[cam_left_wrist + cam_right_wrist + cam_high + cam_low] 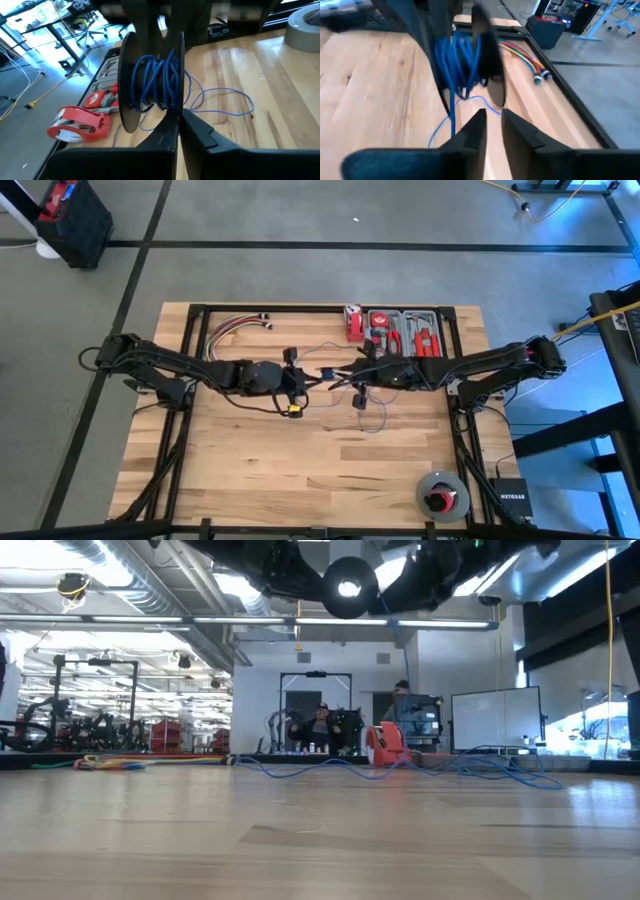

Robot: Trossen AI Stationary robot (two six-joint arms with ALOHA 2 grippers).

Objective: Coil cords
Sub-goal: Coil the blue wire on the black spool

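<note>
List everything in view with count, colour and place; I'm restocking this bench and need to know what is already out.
thin blue wire: one, blue, partly wound on the spool, rest loose on the table
black round spool: one, black, raised at table centre between both arms
wooden slat table: one, light wood, black frame
open tool case: one, grey with red-handled tools, far edge
red tape dispenser: one, red, far edge beside the case
multicoloured wire bundle: one, red, yellow and white, far left
grey tape roll: one, grey, near right corner
left pincer: one, dark, shut, on the spool's rim
right pincer: one, dark, slightly parted, by the spool
</note>
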